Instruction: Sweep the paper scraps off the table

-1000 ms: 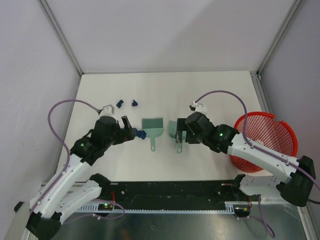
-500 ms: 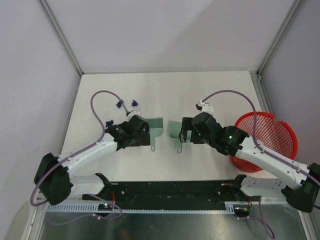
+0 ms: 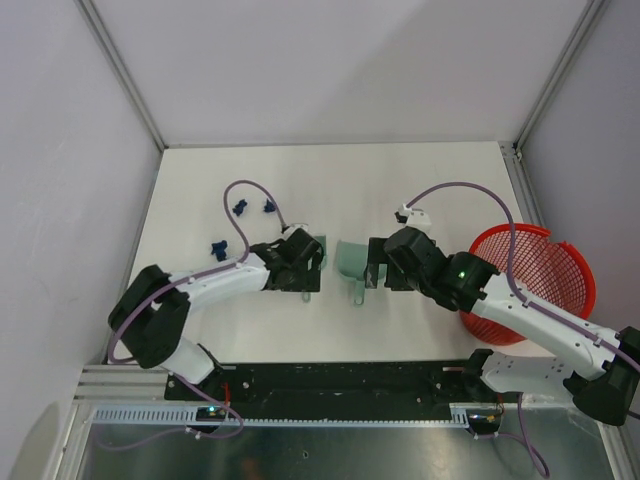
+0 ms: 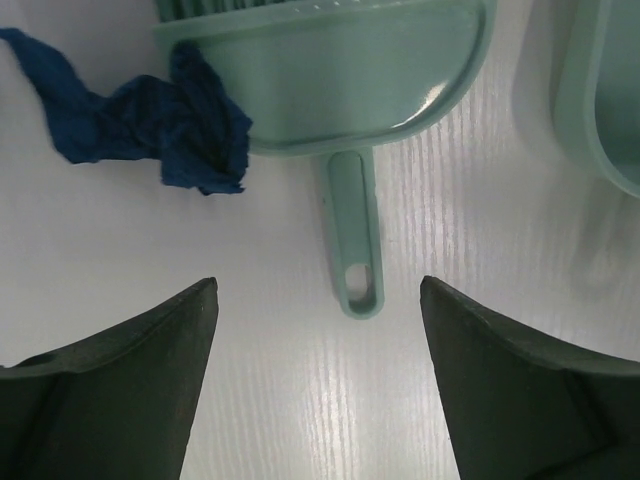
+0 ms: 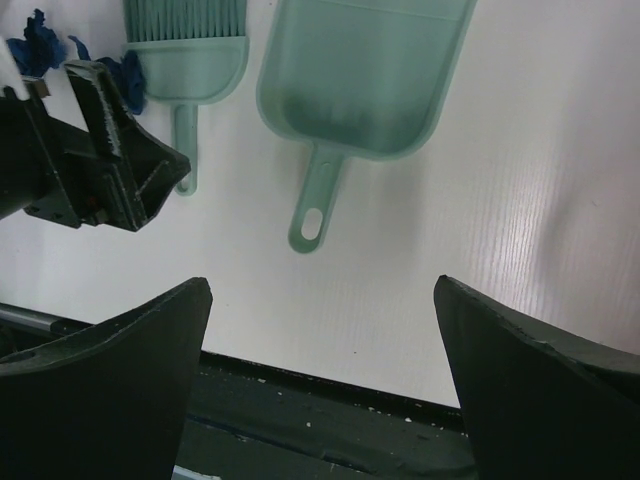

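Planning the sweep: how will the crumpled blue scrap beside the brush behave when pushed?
The blue scrap looks thin and creased, so probably light and floppy. On the smooth table it should slide easily, though it might tumble past the brush.

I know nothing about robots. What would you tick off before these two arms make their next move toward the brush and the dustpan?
1. Left pincer open, brush handle in line with its opening: ok.
2. Right pincer open, dustpan handle in line with its opening: ok.
3. Brush head free of clutter: not ok, a blue paper scrap touches its corner.
4. Other paper scraps lying apart from both arms: ok.
5. Height of either pincer above the table: left low, right well above it.
6. The two arms apart from each other: ok.
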Controlling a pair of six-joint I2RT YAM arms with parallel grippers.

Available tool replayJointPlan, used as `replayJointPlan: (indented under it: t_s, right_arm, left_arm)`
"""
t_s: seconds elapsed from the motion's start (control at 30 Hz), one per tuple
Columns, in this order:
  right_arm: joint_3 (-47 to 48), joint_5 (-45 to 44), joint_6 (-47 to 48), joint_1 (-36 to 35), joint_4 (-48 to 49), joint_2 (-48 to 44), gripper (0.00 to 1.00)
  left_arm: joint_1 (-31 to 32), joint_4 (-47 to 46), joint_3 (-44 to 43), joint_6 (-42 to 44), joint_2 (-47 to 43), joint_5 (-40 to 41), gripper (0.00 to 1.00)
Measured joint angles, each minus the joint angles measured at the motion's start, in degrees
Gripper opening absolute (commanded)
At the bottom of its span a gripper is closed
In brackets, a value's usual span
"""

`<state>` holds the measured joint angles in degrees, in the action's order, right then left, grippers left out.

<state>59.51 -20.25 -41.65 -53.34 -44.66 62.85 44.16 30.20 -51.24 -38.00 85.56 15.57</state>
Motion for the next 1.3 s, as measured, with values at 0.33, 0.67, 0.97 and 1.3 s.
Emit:
replayJointPlan:
  t_s: [0.33,0.67,0.97,1.3]
  right_arm:
    - [0.0,-0.1,-0.2,0.2,-1.0,0.0,0.99]
    - [0.0,-0.3,-0.2,0.2,-1.4,0.0,0.99]
    - [0.0,-0.2,-0.2,0.3,-1.5,-0.1,0.99]
    - [0.0,10.0,-0.4,8.3,3.3,-3.5,0.99]
  left_arm:
    - [0.4,-3.8,-1.7,-0.1,8.1,-4.0,0.62]
    - [0.5,-5.1,-2.9,-0.1,10.0,-5.3,0.19]
    - [0.6,-4.4,-4.1,0.1,10.4,-5.7,0.06]
    - [0.6,5.0,-10.5,3.3,0.8,-3.1,0.04]
